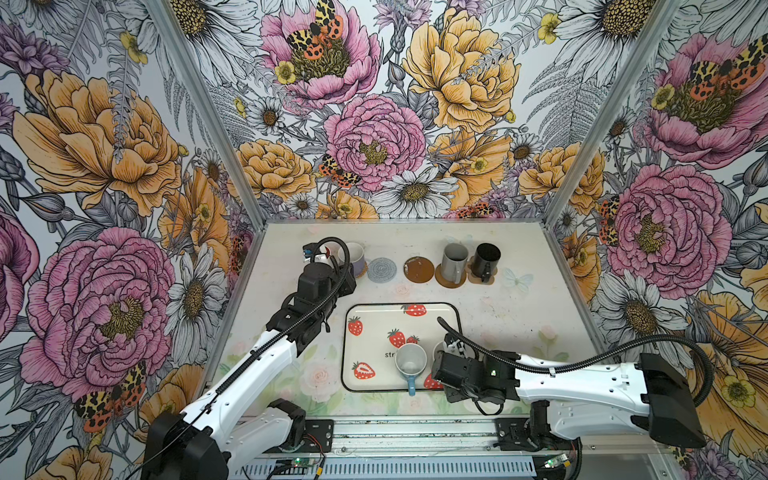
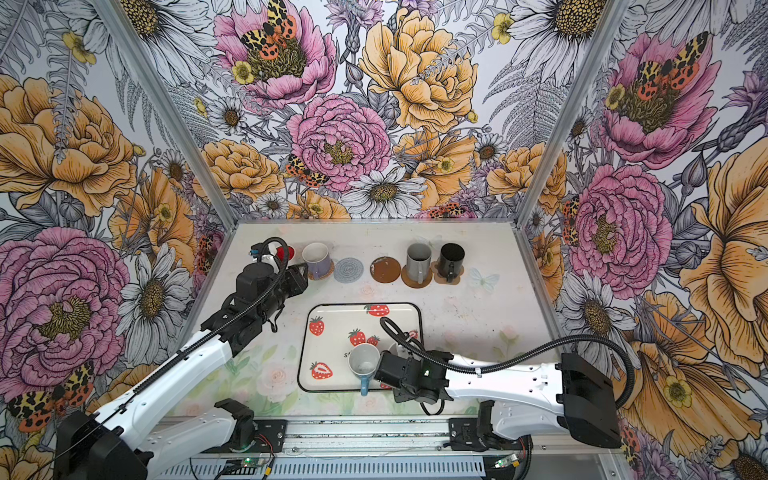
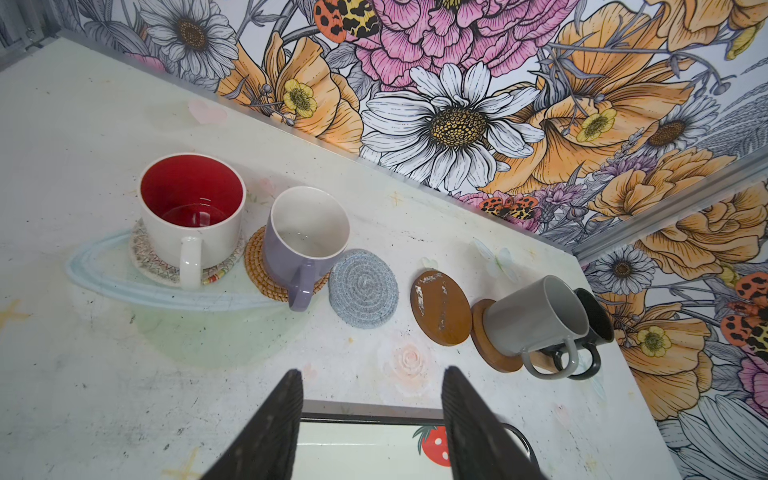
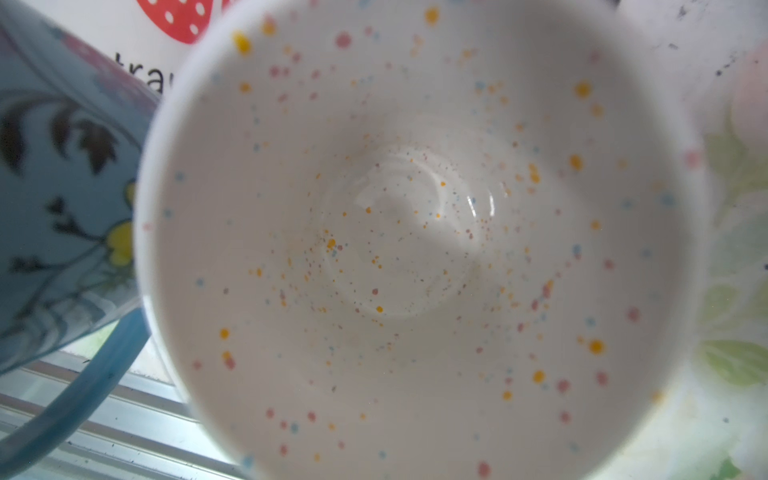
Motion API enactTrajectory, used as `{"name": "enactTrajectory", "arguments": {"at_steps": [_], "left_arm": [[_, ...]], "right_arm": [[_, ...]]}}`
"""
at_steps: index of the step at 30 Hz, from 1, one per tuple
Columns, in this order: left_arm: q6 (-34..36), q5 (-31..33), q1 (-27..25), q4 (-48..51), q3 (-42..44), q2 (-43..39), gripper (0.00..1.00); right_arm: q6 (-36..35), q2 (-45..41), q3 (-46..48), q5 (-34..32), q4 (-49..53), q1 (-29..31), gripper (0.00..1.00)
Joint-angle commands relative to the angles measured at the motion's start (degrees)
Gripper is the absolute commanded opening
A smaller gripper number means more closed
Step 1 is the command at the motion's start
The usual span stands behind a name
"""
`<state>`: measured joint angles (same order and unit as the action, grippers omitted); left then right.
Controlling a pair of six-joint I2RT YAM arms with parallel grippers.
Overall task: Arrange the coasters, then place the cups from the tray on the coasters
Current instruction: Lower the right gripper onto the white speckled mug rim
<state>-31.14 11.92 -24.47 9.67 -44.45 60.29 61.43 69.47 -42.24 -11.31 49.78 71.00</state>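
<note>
Nearest us, the right gripper (image 1: 449, 349) sits over the speckled mug (image 4: 415, 228) on the tray (image 1: 374, 309), beside the blue mug (image 1: 410, 361); whether it pinches, we cannot tell. Farther off, the left gripper (image 3: 372, 399) hovers spread and empty. Next, we judge: lift straight up, then carry to the free grey coaster (image 1: 382, 270) or brown disc (image 1: 418, 269).
</note>
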Motion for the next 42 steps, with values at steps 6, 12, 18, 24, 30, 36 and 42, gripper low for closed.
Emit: {"name": "enactTrajectory", "arguments": {"at_steps": [6,12,18,24,30,36,42], "left_arm": [[0.69,-1.28,0.72,-0.27,-0.07,0.90,0.56],[0.77,-1.45,0.91,-0.18,-0.11,1.08,0.56],[0.81,-1.46,1.21,-0.09,-0.03,0.90,0.56],[0.81,-1.65,1.53,-0.09,0.28,0.89,0.55],[0.73,-1.82,1.96,-0.43,0.41,1.19,0.55],[0.64,-2.33,2.70,-1.02,0.67,1.84,0.56],[0.04,-3.18,3.28,-3.38,1.29,3.63,0.56]], "right_arm": [[-1.81,1.63,0.32,-0.11,-1.56,-1.20,0.17],[-3.77,3.61,-1.12,0.19,-1.37,-1.52,0.00],[-5.26,3.77,-2.55,-0.20,-1.02,-1.63,0.00],[-6.56,0.35,-4.88,-1.80,0.52,-1.91,0.00],[-8.11,-1.65,-6.57,-2.93,3.22,-3.81,0.00],[-11.42,-0.62,-9.13,-3.11,4.69,-6.16,0.00],[-16.13,0.23,-12.16,-2.42,5.35,-10.00,0.00]]}}
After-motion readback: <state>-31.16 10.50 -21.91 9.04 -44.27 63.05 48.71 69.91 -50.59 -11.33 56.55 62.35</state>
